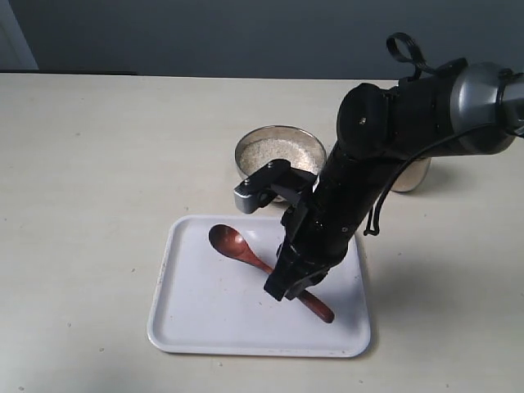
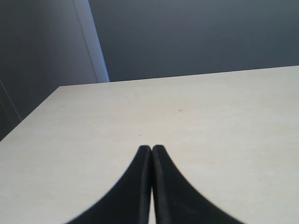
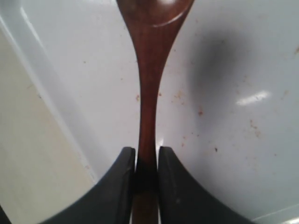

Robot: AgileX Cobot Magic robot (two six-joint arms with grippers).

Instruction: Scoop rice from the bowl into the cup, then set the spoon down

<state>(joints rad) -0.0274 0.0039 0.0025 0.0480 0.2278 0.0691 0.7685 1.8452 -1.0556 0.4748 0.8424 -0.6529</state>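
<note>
The right gripper [image 3: 146, 161] pinched the slim handle of the spoon [image 3: 149, 93] between two matte black, curved fingers [image 3: 119, 186], one pressed to each side of the wood. In the exterior view this gripper [image 1: 288, 285] stood low over the lower middle of the frame, and the arm's dark body hid the middle of the handle. The spoon [image 1: 233, 243] was glossy reddish-brown wood; its oval bowl was just above the tray [image 1: 205, 315] with the handle's far end pointing toward the lower right. The tray was smooth, white and rectangular with rounded corners, and the wrist view showed small brownish specks on its surface [image 3: 224, 140].

Just above the tray, in the middle of the frame, sat the round shiny metal bowl [image 1: 316, 147], holding white grainy rice [image 1: 274, 151]. The steel cup [image 1: 412, 176] stood at the right, mostly hidden behind the arm.

The left gripper [image 2: 152, 150] had its black tapered fingers pressed together on nothing, above the pale, matte table [image 2: 210, 116].
</note>
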